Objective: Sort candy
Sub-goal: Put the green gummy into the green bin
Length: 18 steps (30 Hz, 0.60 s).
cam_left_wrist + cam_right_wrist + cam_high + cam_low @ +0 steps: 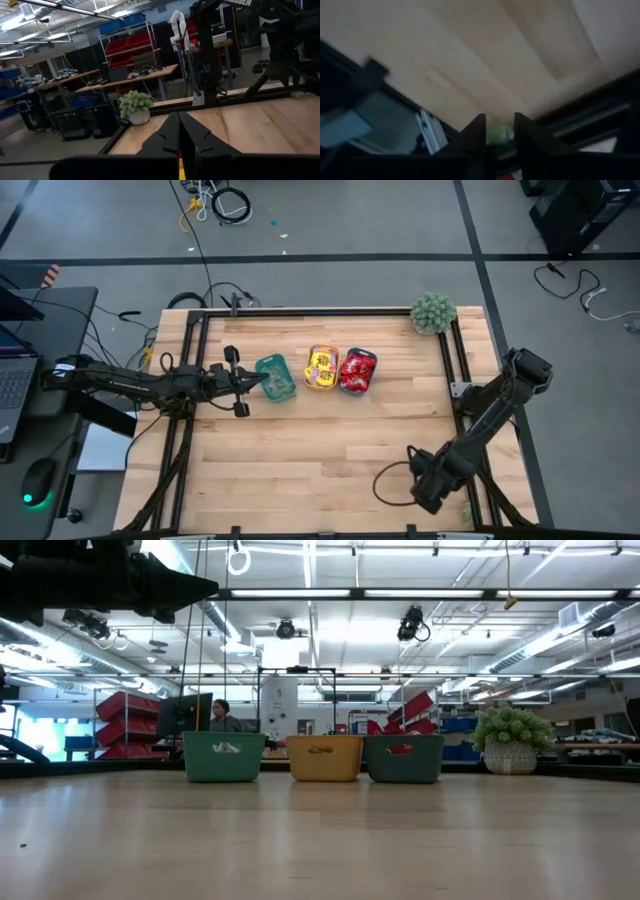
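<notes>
Three trays hold most of the candy (340, 369), sorted by colour, mid-counter (320, 450); light, slippery wrappers, so pinch each across its middle; left hand (262, 384) closed empty beside them; right hand (495, 131) slightly parted.

Bright overhead strip lights (300, 592); right wrist view blurred, dim.

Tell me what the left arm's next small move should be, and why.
Probably draw the left gripper back from the teal tray. Its fingers look shut beside that tray, most candy in view lies inside the trays, and I see one loose green piece on the table. The right gripper is moving, slightly open, near the front right corner.
</notes>
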Each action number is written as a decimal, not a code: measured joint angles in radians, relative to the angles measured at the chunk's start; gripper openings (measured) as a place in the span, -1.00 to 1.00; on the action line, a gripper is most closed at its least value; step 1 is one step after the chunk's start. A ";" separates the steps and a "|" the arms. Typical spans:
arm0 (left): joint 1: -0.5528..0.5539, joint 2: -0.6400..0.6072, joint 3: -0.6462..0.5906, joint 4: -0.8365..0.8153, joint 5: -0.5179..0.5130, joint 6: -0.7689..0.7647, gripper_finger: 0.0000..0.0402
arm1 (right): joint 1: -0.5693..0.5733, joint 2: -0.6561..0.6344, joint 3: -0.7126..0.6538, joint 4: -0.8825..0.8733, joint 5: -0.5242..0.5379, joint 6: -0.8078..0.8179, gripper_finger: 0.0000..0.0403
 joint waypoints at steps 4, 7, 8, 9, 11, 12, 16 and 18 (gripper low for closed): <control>0.000 0.000 0.000 -0.003 0.000 -0.001 -1.00 | 0.034 0.000 0.000 0.004 -0.041 -0.045 -0.35; 0.000 0.000 0.000 -0.014 0.000 -0.001 -1.00 | 0.052 0.000 -0.005 0.022 -0.045 -0.050 -0.23; 0.000 0.000 0.000 -0.021 0.000 -0.003 -1.00 | 0.056 0.000 -0.017 0.046 -0.053 -0.044 -0.20; 0.000 0.000 0.000 -0.029 0.000 -0.004 -1.00 | 0.061 0.000 -0.035 0.078 -0.069 -0.033 -0.18; 0.000 0.000 0.000 -0.041 0.000 -0.005 -1.00 | 0.072 0.000 -0.078 0.156 -0.116 -0.018 -0.16; 0.000 0.000 0.000 -0.042 0.000 -0.005 -1.00 | 0.075 0.000 -0.102 0.200 -0.145 -0.005 -0.16; 0.000 0.000 0.000 -0.042 0.000 -0.005 -1.00 | 0.081 0.000 -0.167 0.265 -0.238 0.024 -0.16; 0.000 0.000 0.000 -0.042 0.000 -0.005 -1.00 | 0.083 0.000 -0.185 0.275 -0.250 0.021 -0.16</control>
